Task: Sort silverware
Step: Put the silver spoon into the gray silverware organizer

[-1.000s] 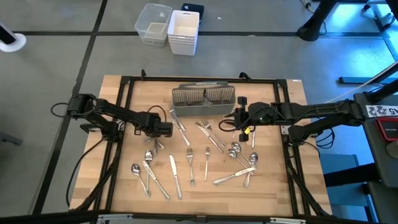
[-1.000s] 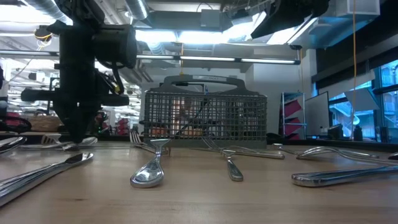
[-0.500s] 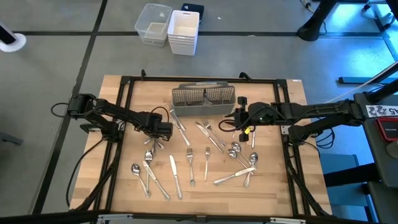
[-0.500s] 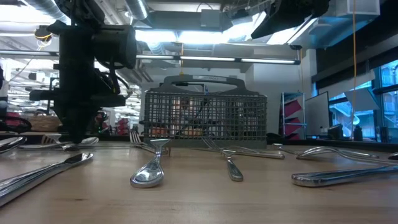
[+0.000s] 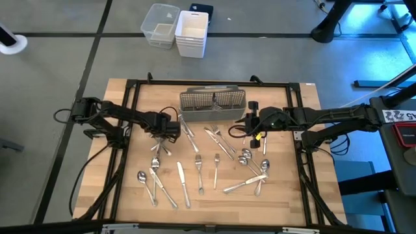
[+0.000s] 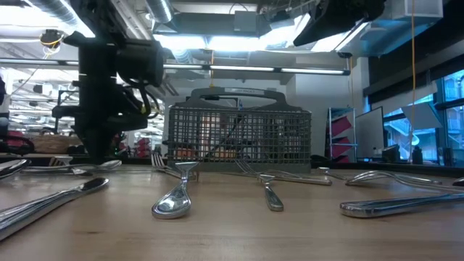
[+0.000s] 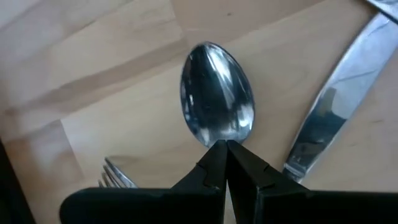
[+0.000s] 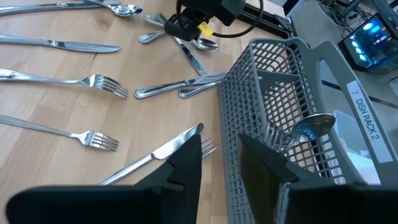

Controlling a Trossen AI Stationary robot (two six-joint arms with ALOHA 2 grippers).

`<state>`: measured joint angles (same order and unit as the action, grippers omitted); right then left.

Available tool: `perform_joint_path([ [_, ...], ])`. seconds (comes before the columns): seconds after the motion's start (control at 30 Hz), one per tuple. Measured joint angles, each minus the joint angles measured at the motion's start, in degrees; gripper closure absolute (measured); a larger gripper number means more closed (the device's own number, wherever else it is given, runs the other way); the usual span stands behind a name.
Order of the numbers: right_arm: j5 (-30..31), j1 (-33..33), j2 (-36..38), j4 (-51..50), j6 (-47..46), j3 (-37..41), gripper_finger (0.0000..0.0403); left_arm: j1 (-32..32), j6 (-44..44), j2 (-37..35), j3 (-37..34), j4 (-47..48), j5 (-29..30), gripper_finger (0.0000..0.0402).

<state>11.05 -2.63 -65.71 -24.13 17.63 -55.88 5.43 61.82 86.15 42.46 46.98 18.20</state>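
Note:
Silverware point(image 5: 214, 162) lies scattered across the middle and near half of the wooden table: spoons, forks and knives. The grey wire-mesh caddy point(image 5: 213, 99) stands near the far edge, and a spoon point(image 8: 311, 127) stands inside it. My left gripper point(image 5: 164, 133) is left of the caddy's near side, pointing down, shut on a spoon point(image 7: 216, 106). In the low view that gripper point(image 6: 98, 152) stands left of the caddy point(image 6: 239, 138). My right gripper point(image 5: 249, 123) waits open by the caddy's right end point(image 8: 280, 106). My left gripper pinches the spoon by its neck point(image 7: 221, 142), just behind the bowl, between the two shut fingertips point(image 7: 211, 165). The fingers come from above. The bowl sticks out beyond the tips, face up; the handle is hidden behind the fingers. Whether the spoon is clear of the table, I cannot tell.
A fork point(image 7: 118, 177) and a knife point(image 7: 336, 112) lie close on either side of the held spoon. More forks and knives point(image 8: 93, 81) lie on the table near my right gripper. A black frame point(image 5: 130, 88) edges the table. White bins point(image 5: 175, 29) sit on the floor beyond it.
My left gripper has moved toward the table's far edge, closer to the caddy. It has stayed shut.

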Motion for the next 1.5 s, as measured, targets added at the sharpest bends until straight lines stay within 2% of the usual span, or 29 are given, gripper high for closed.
perform_joint_path([
  [0.13, 0.01, 0.00, 0.00, 0.03, 0.00, 0.00, 0.0298, 0.99, -2.36, 0.00, 0.00, 0.01, -0.17, 0.0391],
  [0.3, 0.00, 0.00, 0.00, 0.02, 0.00, 0.00, 0.0298, 1.66, -2.45, 0.00, 0.00, 0.03, -0.30, 0.0340],
  [0.47, 0.02, 0.00, 0.00, 0.02, 0.00, 0.00, 0.0298, 2.29, -2.99, -0.32, 0.00, 0.04, -5.93, 0.0293],
  [0.63, 0.02, 0.02, 0.00, -0.01, 0.00, 0.00, 0.0298, 2.01, -2.00, -0.44, 0.00, 0.11, -8.99, 0.0281],
  [0.8, 0.02, 0.01, 0.00, -0.01, 0.00, 0.00, 0.0298, 2.42, -0.52, -0.44, -0.14, -0.05, -7.66, 0.0289],
  [1.17, 1.65, -0.02, 0.50, 0.07, -0.04, -0.01, 0.0298, 2.48, 3.99, -0.81, -4.68, -3.85, -9.58, 0.0337],
  [1.33, 4.91, -0.02, 1.95, -3.34, -4.82, -2.60, 0.0298, 2.51, 0.77, -0.65, -3.27, -3.75, -9.97, 0.0387],
  [1.5, 4.85, -0.02, 3.03, -10.00, -11.24, -7.69, 0.0298, 2.51, -2.67, -0.73, -0.71, -4.82, -9.43, 0.0385],
])
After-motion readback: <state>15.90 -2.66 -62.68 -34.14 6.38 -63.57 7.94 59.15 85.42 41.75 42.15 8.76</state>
